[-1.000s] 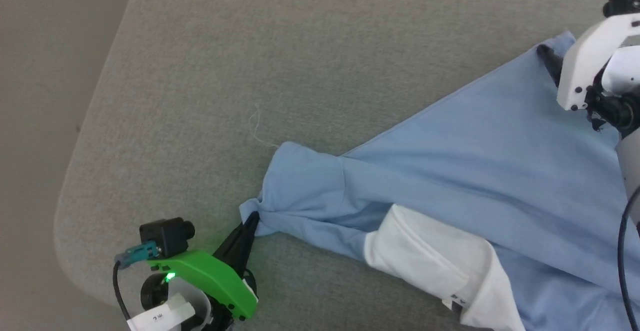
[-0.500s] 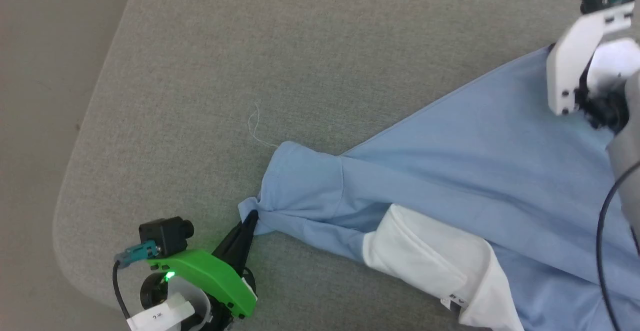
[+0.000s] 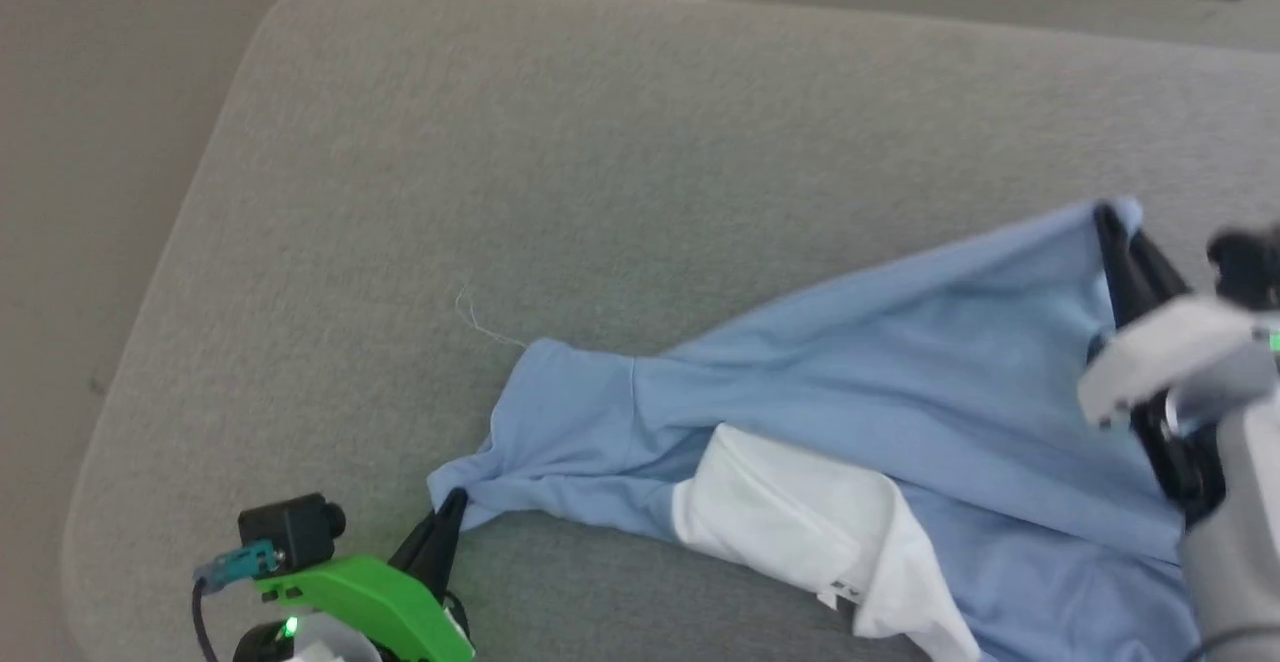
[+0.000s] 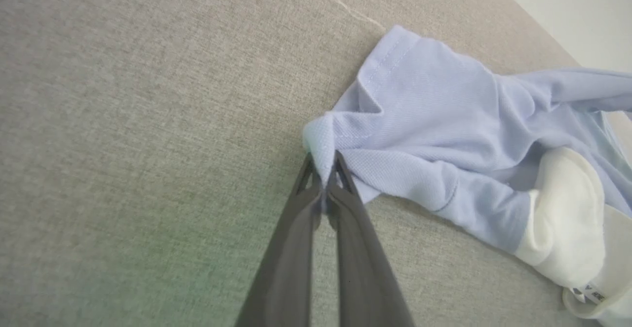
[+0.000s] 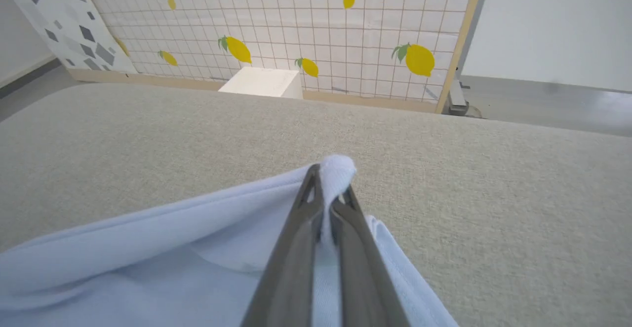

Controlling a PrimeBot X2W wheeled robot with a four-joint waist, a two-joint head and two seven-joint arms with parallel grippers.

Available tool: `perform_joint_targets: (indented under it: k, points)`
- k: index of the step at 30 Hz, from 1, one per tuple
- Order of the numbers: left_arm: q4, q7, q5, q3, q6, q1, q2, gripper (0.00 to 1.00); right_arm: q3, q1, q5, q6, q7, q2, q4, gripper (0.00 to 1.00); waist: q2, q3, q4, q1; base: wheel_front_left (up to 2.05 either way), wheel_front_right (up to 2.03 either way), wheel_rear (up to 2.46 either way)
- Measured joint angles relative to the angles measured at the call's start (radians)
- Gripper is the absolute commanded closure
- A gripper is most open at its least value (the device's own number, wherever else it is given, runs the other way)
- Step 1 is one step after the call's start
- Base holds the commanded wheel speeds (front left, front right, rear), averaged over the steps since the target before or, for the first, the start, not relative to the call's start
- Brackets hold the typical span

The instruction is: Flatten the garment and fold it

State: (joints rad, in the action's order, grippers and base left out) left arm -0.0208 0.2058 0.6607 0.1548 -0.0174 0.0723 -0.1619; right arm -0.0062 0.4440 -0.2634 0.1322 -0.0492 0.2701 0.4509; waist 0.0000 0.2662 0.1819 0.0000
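The left claw [image 3: 451, 505] sat at the lower left of the head view on its green-shelled left wrist [image 3: 370, 602]. Its two dark fingers [image 4: 296, 248] pointed up and rightward, pressed together on a fold of the garment [image 3: 850, 372]. The right claw [image 3: 1107, 216] reached in from the right edge on a pale right wrist [image 3: 1150, 342], likewise pinched tight on a corner of the cloth.

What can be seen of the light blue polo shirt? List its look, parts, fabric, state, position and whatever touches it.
The polo shirt is light blue with a fine knitted weave and a white collar bearing a small label. It lies crumpled, not yet flat, on the grey padded surface, stretched between two pinches: the left gripper is shut on the stitched hem of a short sleeve, the right gripper on a far corner.
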Motion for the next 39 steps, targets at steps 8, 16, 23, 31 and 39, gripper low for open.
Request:
perform_joint_targets:
  k: [8,16,23,31,39]
  points:
    - [-0.045,-0.008,-0.007,-0.011,0.019,0.047,-0.019,1.00,-0.125,-0.290,-0.028,0.000,0.008,-0.113,-0.203,1.00,0.0000,-0.089,-0.094,0.0000,0.00,0.00,0.00]
    - [-0.067,-0.142,-0.079,-0.018,0.008,-0.019,-0.030,1.00,-0.191,-0.447,-0.020,0.000,0.076,-0.194,-0.424,1.00,0.0000,-0.162,-0.191,0.0000,0.00,0.00,0.00]
    - [-0.122,-0.156,-0.125,-0.029,-0.016,-0.186,-0.082,1.00,-0.219,-0.426,0.021,0.000,0.205,-0.101,-0.614,1.00,0.0000,-0.207,-0.218,0.0000,0.00,0.00,0.00]
    - [-0.183,-0.087,-0.107,-0.045,-0.036,-0.424,-0.121,1.00,-0.185,-0.273,0.012,0.000,0.407,0.093,-0.766,1.00,0.0000,-0.222,-0.239,0.0000,0.00,0.00,0.00]
    - [-0.162,0.018,-0.048,-0.043,-0.043,-0.697,-0.123,1.00,-0.035,-0.002,-0.050,0.000,0.562,0.216,-0.758,1.00,0.0000,-0.174,-0.255,0.0000,0.00,0.00,0.00]
